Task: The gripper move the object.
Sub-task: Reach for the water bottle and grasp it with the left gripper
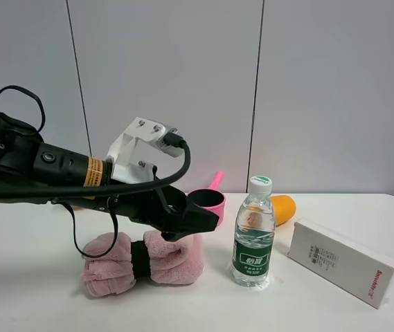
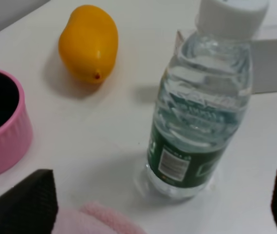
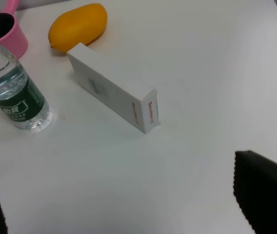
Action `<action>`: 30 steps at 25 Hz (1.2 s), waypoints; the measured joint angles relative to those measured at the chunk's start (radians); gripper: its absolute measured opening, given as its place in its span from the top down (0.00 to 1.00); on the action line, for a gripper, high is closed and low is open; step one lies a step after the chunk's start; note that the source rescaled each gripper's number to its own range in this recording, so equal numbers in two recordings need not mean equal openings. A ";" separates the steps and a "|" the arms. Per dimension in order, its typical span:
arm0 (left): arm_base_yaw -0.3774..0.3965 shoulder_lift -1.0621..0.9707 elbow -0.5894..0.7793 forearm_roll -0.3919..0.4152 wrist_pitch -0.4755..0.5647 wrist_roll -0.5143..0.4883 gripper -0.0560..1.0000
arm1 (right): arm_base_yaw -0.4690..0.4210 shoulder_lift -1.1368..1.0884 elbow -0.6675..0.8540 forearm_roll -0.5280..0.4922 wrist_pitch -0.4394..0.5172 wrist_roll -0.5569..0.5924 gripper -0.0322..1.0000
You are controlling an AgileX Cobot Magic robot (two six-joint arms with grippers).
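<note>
Left wrist view, as I run the rig remotely: the left pincer (image 2: 153,207) hangs spread wide and empty, its two black fingertips (image 2: 24,204) set far apart with nothing gripped between them. Nearest, on the pincer's side of the bottle, a pink plush cloth (image 2: 99,219) lies on the white desk (image 2: 104,146). Just past it stands the object, a small clear water bottle (image 2: 196,112) with a green label and a white cap (image 2: 230,14). It is upright on its base, long axis vertical, and touches none of its neighbours. It lies ahead of the open jaws, a little nearer one fingertip than the other. I judge the coming move to be a short, level advance that puts a finger on either side of the label band, then a close.

Beyond the bottle and off to one side sits a pink cup (image 2: 2,122). Farther behind the bottle lies an orange, mango-like fruit (image 2: 88,41). On the bottle's other side is a white carton (image 2: 274,53), near but not touching.

From the high exterior camera, the left pincer's tips are just beside the bottle, roughly level with its upper half, over the cloth. The right pincer (image 3: 128,209) is also wide open and holds nothing. Its own camera shows the bottle well apart from it, off beside the carton, so the left arm is plainly the nearer and I would reach with that one.

The risk, as I read it, is that a fingertip clipping the tall, narrow bottle could tip it toward the carton.
</note>
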 joint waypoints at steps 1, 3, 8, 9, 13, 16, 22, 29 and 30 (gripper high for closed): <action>-0.003 0.009 -0.012 0.001 0.000 0.000 0.11 | 0.000 0.000 0.000 0.000 0.000 0.000 0.00; -0.017 0.022 -0.033 0.002 0.000 0.003 0.04 | 0.000 0.000 0.000 0.000 0.000 0.000 0.00; -0.057 0.047 -0.078 0.006 0.002 0.031 0.00 | 0.000 0.000 0.000 0.000 0.000 0.000 0.00; -0.065 0.049 -0.084 0.006 0.004 0.031 0.00 | 0.000 0.000 0.000 0.000 0.000 0.000 0.00; -0.087 0.061 -0.102 0.009 0.016 0.035 0.00 | 0.000 0.000 0.000 0.000 0.000 0.000 0.00; -0.106 0.068 -0.116 0.009 0.029 0.036 0.00 | 0.000 0.000 0.000 0.000 0.000 0.000 0.00; -0.135 0.108 -0.187 0.009 0.044 0.038 0.00 | 0.000 0.000 0.000 0.000 0.000 0.000 0.00; -0.178 0.201 -0.272 0.009 0.048 0.030 0.00 | 0.000 0.000 0.000 0.000 0.000 0.000 0.00; -0.183 0.212 -0.283 0.009 0.048 0.028 0.00 | 0.000 0.000 0.000 0.000 0.000 0.000 0.00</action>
